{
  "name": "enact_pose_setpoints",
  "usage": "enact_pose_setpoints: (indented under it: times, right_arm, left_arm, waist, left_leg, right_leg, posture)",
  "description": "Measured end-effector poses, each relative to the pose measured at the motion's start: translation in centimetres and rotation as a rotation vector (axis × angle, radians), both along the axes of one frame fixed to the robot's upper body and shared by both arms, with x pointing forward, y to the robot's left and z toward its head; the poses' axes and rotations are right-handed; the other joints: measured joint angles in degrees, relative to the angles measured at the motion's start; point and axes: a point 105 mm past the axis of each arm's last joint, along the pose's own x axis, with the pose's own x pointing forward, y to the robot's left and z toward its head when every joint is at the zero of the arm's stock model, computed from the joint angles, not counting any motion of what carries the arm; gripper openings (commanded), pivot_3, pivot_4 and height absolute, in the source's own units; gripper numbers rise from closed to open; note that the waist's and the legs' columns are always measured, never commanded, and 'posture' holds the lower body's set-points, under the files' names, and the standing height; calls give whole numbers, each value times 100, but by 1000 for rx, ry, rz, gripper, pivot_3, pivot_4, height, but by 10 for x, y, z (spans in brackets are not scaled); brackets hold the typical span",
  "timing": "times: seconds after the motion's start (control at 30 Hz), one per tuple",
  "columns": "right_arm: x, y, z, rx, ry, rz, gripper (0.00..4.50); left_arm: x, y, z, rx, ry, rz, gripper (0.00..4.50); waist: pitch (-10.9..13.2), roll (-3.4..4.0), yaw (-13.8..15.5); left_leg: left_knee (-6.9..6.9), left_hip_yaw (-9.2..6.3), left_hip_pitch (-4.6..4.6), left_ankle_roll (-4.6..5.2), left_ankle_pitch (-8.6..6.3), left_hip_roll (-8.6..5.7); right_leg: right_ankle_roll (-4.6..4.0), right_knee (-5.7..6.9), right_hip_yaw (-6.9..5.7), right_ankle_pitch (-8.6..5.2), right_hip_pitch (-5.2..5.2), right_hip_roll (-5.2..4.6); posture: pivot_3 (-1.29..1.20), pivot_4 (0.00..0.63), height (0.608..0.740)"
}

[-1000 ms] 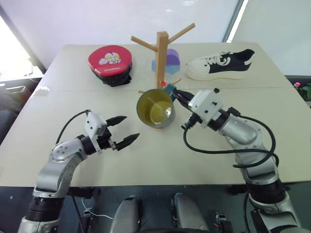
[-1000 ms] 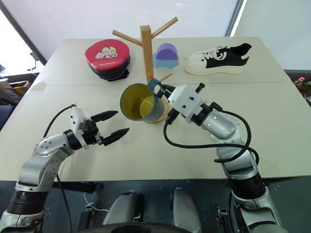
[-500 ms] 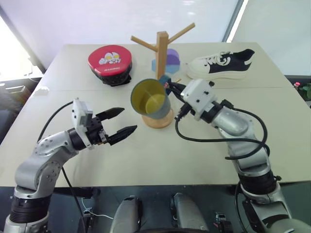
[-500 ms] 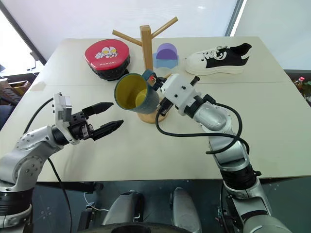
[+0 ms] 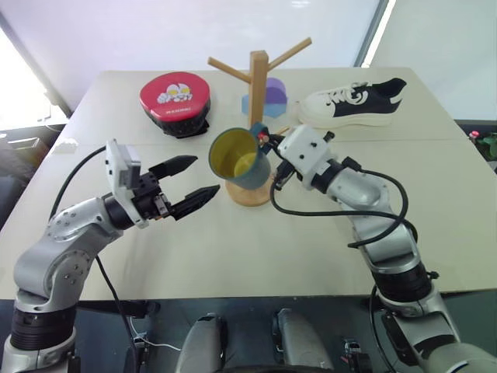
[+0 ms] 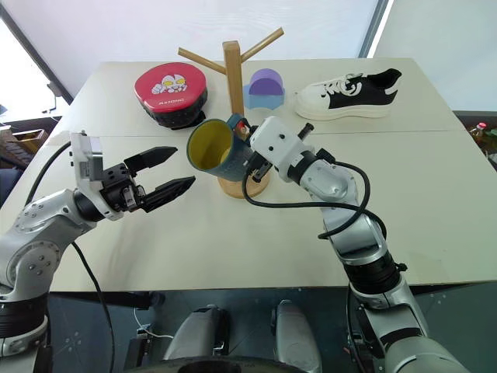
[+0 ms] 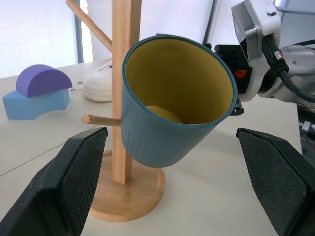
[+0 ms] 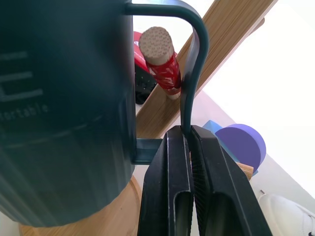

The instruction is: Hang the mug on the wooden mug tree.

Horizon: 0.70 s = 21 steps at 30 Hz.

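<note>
Both grippers up: right gripper (image 8: 189,142) pinches mug (image 5: 239,158) handle at wooden mug tree (image 5: 258,85) peg; left gripper (image 5: 190,185) agape, empty.

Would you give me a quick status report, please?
Right gripper pinching mug handle, red-marked peg inside loop. Left gripper open, empty. Nothing blocking.

The left end effector (image 5: 194,187) hovers with fingers spread, while the right end effector (image 8: 189,142) is pinched nearly closed.

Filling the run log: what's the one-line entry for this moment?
phase: hanging | right gripper: shut on mug handle | red-marked peg: inside handle loop | left gripper: open, empty | wooden mug tree: upright
</note>
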Motion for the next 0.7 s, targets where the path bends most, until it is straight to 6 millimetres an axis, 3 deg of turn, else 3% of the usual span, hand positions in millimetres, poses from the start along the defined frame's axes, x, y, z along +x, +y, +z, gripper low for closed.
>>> enact_pose_setpoints:
  times: [0.07, 0.23, 0.33, 0.43, 0.6, 0.7]
  right_arm:
    - [0, 1, 3, 1, -13, 2, 1997]
    - [0, -4, 15, 8, -72, -3, 1997]
    - [-7, -19, 17, 15, -88, 11, 1997]
    - [-19, -40, 10, 49, -51, 46, 1997]
    - [-31, -92, -7, 248, 58, -18, 1997]
    - [-30, -122, -32, 347, 121, -116, 1997]
  left_arm:
    - [0, 0, 1, 0, -6, -1, 4500]
    - [1, -1, 2, -4, -8, -1, 4500]
    - [3, 1, 0, -15, 4, 15, 4500]
    - [10, 8, -5, -23, 27, 62, 4500]
    - [31, 48, -32, -22, 100, 300, 4500]
    - [38, 66, -49, -33, 121, 417, 4500]
  waist:
    - [0, 0, 0]
    - [0, 0, 5]
    - [2, -2, 26]
    - [2, -4, 21]
    - [4, -6, 2]
    - [4, -7, 9]
  left_leg:
    - [0, 0, 0, 0, 0, 0]
    - [0, 0, -1, 0, 0, 0]
    - [0, -1, -3, 0, 0, -1]
    - [-2, 0, -2, 1, -1, -1]
    - [-4, 0, 2, 2, -1, 1]
    - [-5, 0, 5, 2, -1, 3]
  right_leg:
    - [0, 0, -1, 0, 0, 0]
    - [0, -1, -2, 0, 0, 1]
    - [0, -7, -4, 0, 4, 1]
    - [1, -15, -3, 0, 8, 0]
    - [2, -15, 2, 1, 9, 1]
    - [0, -16, 5, 0, 12, 0]
  posture:
    - [0, 150, 735]
    - [0, 150, 735]
    - [0, 150, 735]
    - [0, 150, 735]
    - [0, 150, 735]
    - [0, 150, 735]
